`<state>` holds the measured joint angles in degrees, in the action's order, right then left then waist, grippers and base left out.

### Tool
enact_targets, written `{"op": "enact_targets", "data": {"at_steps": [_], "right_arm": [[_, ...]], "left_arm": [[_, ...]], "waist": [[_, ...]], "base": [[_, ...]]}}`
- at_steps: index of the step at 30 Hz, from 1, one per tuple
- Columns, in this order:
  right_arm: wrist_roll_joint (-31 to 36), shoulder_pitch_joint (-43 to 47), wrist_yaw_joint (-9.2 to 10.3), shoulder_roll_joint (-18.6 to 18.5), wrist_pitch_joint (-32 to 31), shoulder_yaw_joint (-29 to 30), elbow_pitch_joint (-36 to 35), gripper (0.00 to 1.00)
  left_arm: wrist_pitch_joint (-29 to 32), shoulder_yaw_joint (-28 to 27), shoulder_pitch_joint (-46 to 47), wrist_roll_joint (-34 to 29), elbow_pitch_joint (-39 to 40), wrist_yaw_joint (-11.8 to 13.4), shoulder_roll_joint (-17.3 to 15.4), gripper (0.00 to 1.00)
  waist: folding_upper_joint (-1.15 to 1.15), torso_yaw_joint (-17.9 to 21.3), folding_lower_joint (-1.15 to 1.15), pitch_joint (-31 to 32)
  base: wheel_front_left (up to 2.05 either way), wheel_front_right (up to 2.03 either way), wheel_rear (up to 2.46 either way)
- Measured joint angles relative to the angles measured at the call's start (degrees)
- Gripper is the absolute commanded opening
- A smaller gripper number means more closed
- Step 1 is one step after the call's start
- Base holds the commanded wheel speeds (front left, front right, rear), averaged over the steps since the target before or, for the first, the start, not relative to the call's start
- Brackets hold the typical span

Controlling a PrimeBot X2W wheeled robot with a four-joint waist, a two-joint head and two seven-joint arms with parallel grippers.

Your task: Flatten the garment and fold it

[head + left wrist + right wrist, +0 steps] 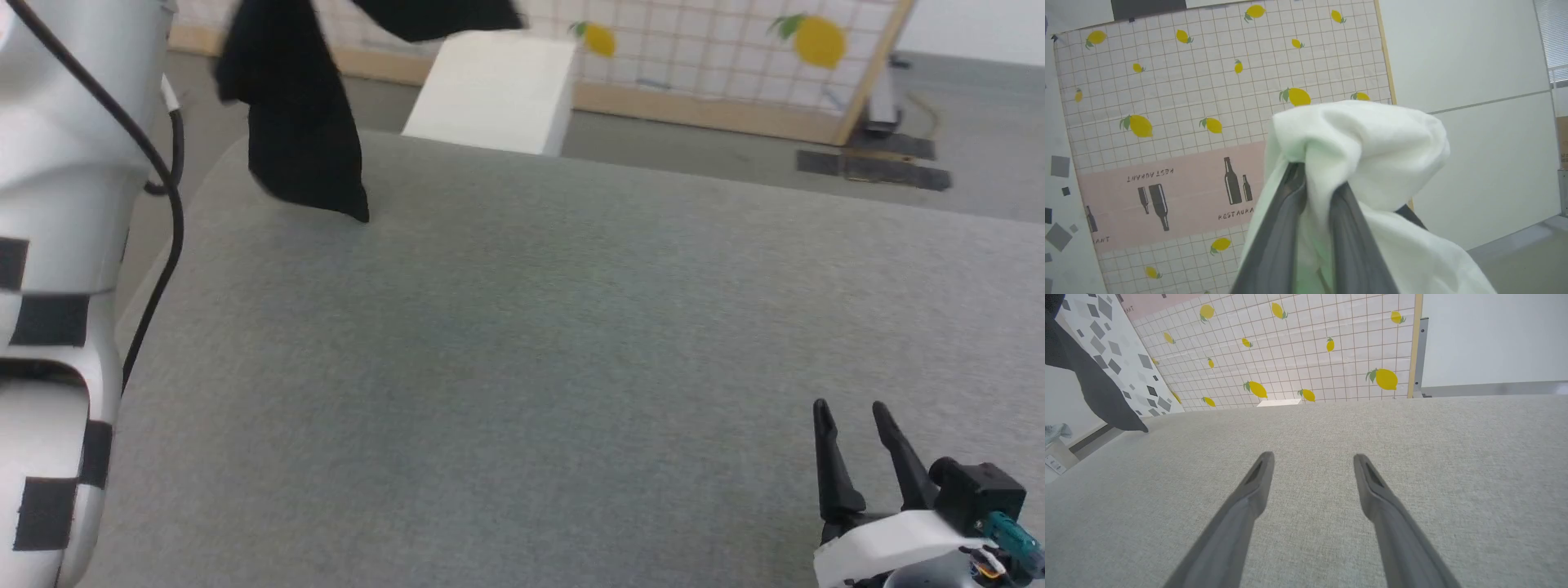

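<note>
Left pincer [1319,177] clamped on bunched white shirt [1363,139] fabric. Black sleeve [298,139] dangles, tip near tabletop [522,327] far-left corner. Right pincer [853,416] spread wide, empty, low over tabletop.

Bright, even, diffuse light in all three views; shadows are soft. In the head view the grey surface [571,367] carries a faint darker patch at its middle. The pale arm [57,204] at left is nearly washed out, and the hanging black part of the shirt [302,139] is smeared at its edges.

In the left wrist view the white cloth is close to blown out, with a greenish cast in its folds. The fingers [1278,245] of the left tool [1318,177] are soft, while the lemon screen [1180,102] behind is sharp.

In the right wrist view the surface's far edge bows, and the fingers [1237,522] of the right tool [1312,457] blur toward the bottom.
</note>
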<state>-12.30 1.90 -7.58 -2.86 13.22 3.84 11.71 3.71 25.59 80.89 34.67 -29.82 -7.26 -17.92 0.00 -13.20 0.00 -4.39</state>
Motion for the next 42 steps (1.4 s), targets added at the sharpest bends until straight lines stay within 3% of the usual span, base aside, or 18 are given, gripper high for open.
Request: {"op": "enact_targets", "data": {"at_steps": [6, 12, 22, 28, 34, 39, 40, 41, 42], "right_arm": [[-0.24, 0.2, 0.0, 0.01, 0.52, -0.34, 0.98, 1.0], [-0.23, 0.43, 0.0, -0.01, 0.92, 0.45, 1.08, 1.0], [0.36, 1.07, 0.0, -0.02, 0.9, 0.99, 0.76, 1.0], [1.02, 0.63, 0.0, -0.01, 0.4, 0.9, 0.05, 1.0], [1.27, 0.39, 0.0, -0.02, 0.32, 0.73, -0.29, 1.0], [1.14, 0.4, 0.0, -0.03, 0.32, 0.21, 0.04, 1.0], [1.13, 0.41, 0.0, -0.01, 0.32, 0.13, 0.24, 1.0], [1.11, 0.41, 0.0, 0.01, 0.32, 0.1, 0.32, 1.0], [0.91, 0.41, 0.0, 0.01, 0.33, 0.11, 0.35, 1.0]], "left_arm": [[-0.25, 0.34, 1.84, 4.47, 0.97, -0.01, 2.78, 0.0], [0.96, 4.24, -0.84, 7.9, 3.02, -0.02, 5.01, 0.0], [4.43, 16.15, -22.81, 13.65, 1.79, -0.02, 9.85, 0.0], [6.6, 24.51, -35.15, 14.59, -3.86, -0.02, 11.34, 0.0], [16.5, 32.23, -44.06, 17.94, -8.96, -0.02, 13.25, 0.0], [24.9, 34.15, -45.58, 21.46, -9.24, -0.02, 13.97, 0.0], [25.32, 33.48, -45.67, 22.5, -8.54, -0.01, 13.96, 0.36], [25.39, 32.79, -45.72, 23.2, -7.95, 0.02, 13.99, 1.0], [25.37, 31.53, -45.75, 24.61, -7.0, 0.22, 13.97, 1.0]], "waist": [[0.0, 5.28, 0.0, 1.91], [0.0, 9.97, 0.0, 3.0], [0.0, 13.13, 0.0, 2.16], [0.0, 13.34, 0.0, 0.39], [0.0, 13.3, 0.0, -0.29], [0.0, 12.73, 0.0, -0.06], [0.0, 12.6, 0.0, 0.09], [0.0, 12.48, 0.0, 0.21], [0.0, 12.34, 0.0, 0.37]], "base": [[0.0, 0.0, 0.0], [0.0, 0.0, 0.0], [0.0, 0.0, 0.0], [0.0, 0.0, 0.0], [0.0, 0.0, 0.0], [0.0, 0.0, 0.0], [0.0, 0.0, 0.0], [0.0, 0.0, 0.0], [0.0, 0.0, 0.0]]}}
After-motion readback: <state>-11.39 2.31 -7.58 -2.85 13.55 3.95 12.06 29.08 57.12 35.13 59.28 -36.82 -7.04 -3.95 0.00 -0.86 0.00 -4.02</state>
